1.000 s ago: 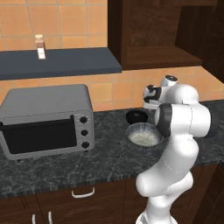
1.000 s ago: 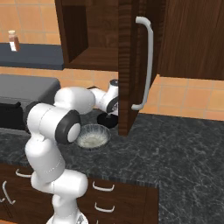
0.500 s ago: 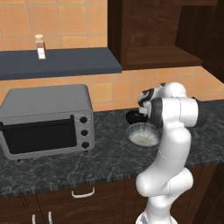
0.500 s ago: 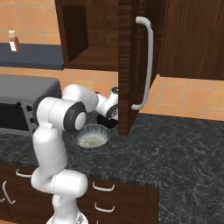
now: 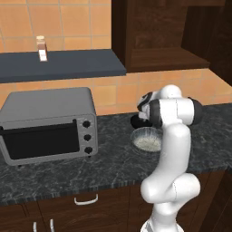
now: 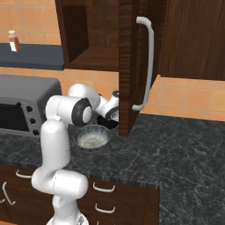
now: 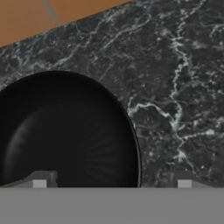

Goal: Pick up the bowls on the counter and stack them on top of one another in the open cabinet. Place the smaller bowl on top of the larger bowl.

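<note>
Dark marbled stone counter (image 5: 104,163) holds both the small glossy black bowl (image 7: 65,135) and the wide grey speckled bowl (image 5: 147,138), so I judge nothing stacked yet in the open brown wooden cabinet (image 5: 165,59), my fingers (image 7: 39,180) spread apart astride the black bowl's rim.

Franka arm, one claw
White arm rises from base, elbow high, forearm bent forward and down; claw (image 7: 111,183) low, jaws spread wide, holding nothing.

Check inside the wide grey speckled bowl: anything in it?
Nothing shows in the wide grey speckled bowl: its pale inside looks bare from the right base view. From the left, the white arm covers its right part. The small glossy black bowl sits behind it, separate.
</note>
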Robot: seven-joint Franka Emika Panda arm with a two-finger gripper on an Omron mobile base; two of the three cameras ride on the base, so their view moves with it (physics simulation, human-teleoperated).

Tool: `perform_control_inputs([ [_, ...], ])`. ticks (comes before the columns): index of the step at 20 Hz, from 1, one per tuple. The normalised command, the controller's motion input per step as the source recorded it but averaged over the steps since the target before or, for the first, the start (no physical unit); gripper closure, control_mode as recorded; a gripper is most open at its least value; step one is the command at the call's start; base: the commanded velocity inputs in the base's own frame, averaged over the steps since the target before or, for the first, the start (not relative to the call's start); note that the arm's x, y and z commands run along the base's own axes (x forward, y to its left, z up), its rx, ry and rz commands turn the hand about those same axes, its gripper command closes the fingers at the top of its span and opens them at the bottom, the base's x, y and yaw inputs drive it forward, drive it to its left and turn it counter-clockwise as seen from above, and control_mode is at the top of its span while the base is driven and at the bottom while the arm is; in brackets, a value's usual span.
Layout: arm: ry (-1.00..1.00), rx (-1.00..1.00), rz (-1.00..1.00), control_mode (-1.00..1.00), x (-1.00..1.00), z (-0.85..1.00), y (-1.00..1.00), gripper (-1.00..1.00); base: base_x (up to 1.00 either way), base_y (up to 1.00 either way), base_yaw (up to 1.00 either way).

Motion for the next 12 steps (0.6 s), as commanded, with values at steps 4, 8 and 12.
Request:
perform_control_inputs([
  [4,0.0,0.0,0.0,-1.0,0.19,-0.32,0.01,1.0,0.0,0.0,0.0],
  [8,0.0,0.0,0.0,-1.0,0.14,-0.35,0.0,1.0,0.0,0.0,0.0],
  [12,0.0,0.0,0.0,-1.0,0.02,-0.05,0.0,1.0,0.0,0.0,0.0],
])
